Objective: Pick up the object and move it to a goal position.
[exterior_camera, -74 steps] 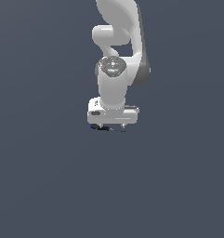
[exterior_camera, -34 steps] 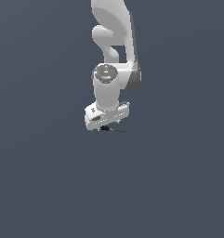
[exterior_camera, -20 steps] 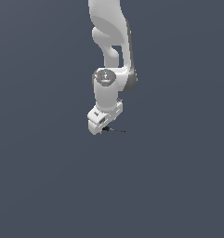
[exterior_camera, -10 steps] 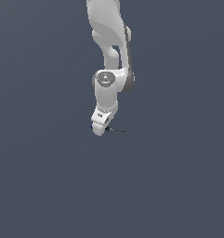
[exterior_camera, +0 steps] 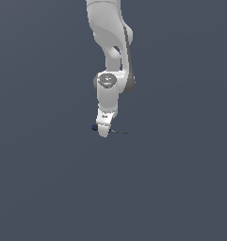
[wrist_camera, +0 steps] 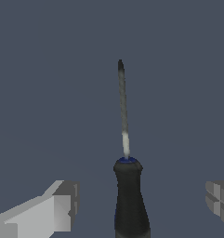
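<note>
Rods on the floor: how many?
1. The rod lies on the floor under the gripper, between its open fingers, untouched. Wrist view shows no others; the arm could hide something.

Rod (wrist_camera: 128, 195): thin dark rod with matt black grip, blue collar, dull grey metal-looking shaft.
Gripper (wrist_camera: 139, 207): white blocky gripper, smooth matt, plastic-like finish.
Arm (exterior_camera: 110, 52): white arm, smooth, faint sheen.
Ground (exterior_camera: 181, 179): flat slate-grey, matt.
</note>
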You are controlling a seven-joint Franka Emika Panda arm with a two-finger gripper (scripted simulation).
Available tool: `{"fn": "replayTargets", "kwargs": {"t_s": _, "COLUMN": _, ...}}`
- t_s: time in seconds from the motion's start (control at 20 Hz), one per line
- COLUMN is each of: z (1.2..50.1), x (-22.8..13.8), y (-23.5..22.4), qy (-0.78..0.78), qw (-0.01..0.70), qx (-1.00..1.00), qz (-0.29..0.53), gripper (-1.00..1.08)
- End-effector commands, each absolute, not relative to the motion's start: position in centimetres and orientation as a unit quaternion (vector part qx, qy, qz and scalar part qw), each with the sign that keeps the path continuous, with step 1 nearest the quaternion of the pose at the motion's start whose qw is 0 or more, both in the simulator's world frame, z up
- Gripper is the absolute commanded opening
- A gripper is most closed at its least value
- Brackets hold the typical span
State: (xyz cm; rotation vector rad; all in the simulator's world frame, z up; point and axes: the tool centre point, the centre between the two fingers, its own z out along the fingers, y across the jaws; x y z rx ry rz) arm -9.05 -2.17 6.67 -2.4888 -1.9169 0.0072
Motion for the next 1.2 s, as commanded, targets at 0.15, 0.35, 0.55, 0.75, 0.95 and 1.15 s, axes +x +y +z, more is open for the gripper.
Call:
{"fn": "replayTargets", "kwargs": {"t_s": 0.15, "z": 6.4, "x": -9.4, "y": -2.1, "qy": -0.633, "qw": 0.0, "qx": -0.774, "qz": 0.0, "gripper": 1.0}}
{"fn": "replayTargets", "kwargs": {"t_s": 0.35, "z": 6.3, "x": -9.5, "y": -2.1, "qy": -0.638, "qw": 0.0, "qx": -0.77, "qz": 0.0, "gripper": 1.0}}
{"fn": "replayTargets", "kwargs": {"t_s": 0.55, "z": 6.0, "x": -9.5, "y": -2.1, "qy": -0.636, "qw": 0.0, "qx": -0.772, "qz": 0.0, "gripper": 1.0}}
{"fn": "replayTargets", "kwargs": {"t_s": 0.75, "z": 4.9, "x": -9.5, "y": -2.1, "qy": -0.636, "qw": 0.0, "qx": -0.771, "qz": 0.0, "gripper": 1.0}}
{"fn": "replayTargets", "kwargs": {"t_s": 0.95, "z": 3.0, "x": -9.6, "y": -2.1, "qy": -0.637, "qw": 0.0, "qx": -0.771, "qz": 0.0, "gripper": 1.0}}
{"fn": "replayTargets", "kwargs": {"t_s": 1.15, "z": 1.7, "x": -9.6, "y": -2.1, "qy": -0.638, "qw": 0.0, "qx": -0.77, "qz": 0.0, "gripper": 1.0}}
